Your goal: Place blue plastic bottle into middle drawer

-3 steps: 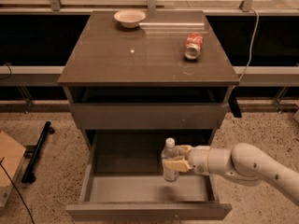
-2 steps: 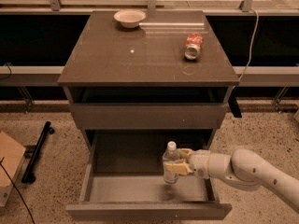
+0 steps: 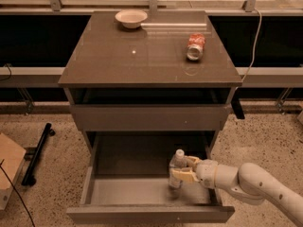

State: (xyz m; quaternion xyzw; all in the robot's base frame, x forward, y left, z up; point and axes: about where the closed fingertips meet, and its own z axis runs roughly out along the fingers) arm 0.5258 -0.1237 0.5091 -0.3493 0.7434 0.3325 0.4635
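One bottle (image 3: 175,164), upright in the open middle drawer (image 3: 137,193), clasped by the tool (image 3: 182,170); one can (image 3: 195,47) and one bowl (image 3: 131,18) on the brown bench (image 3: 118,56); speckled floor (image 3: 61,174).

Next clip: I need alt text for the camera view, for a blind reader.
The gripper, reaching in from the right, holds the blue plastic bottle upright inside the open middle drawer of a brown cabinet. On its top lie a red can on its side and a white bowl.
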